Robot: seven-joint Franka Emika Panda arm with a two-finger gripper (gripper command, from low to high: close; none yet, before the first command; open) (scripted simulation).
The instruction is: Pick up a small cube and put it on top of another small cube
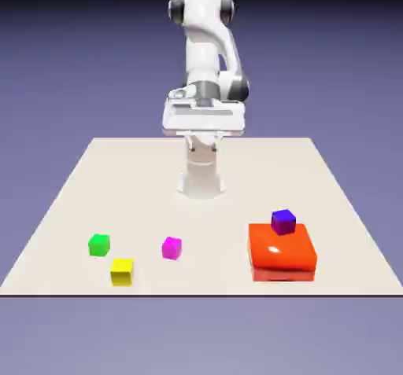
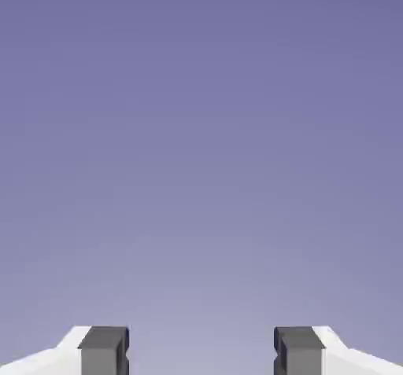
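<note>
The arm point(image 1: 206, 59) is held folded above its base at the table's point(image 1: 94, 185) far edge, well apart from every cube. In the hand view the gripper point(image 2: 201, 351) is seen released: its two grey fingertips point(image 2: 104, 350) are spread wide, with only plain blue-violet backdrop between them and nothing gripped.

A purple cube point(image 1: 283, 222) is seen resting on top of a larger red block point(image 1: 282, 252), near that block's far edge. The red block is placed near the table's front edge, toward the exterior view's right.

Three more small cubes are laid out toward the front-left corner, none touching another. A green cube point(image 1: 99, 244) is set closest to the left edge, a yellow cube point(image 1: 121, 271) nearest the front edge, and a magenta cube point(image 1: 171, 248) nearer the middle of the front edge.
</note>
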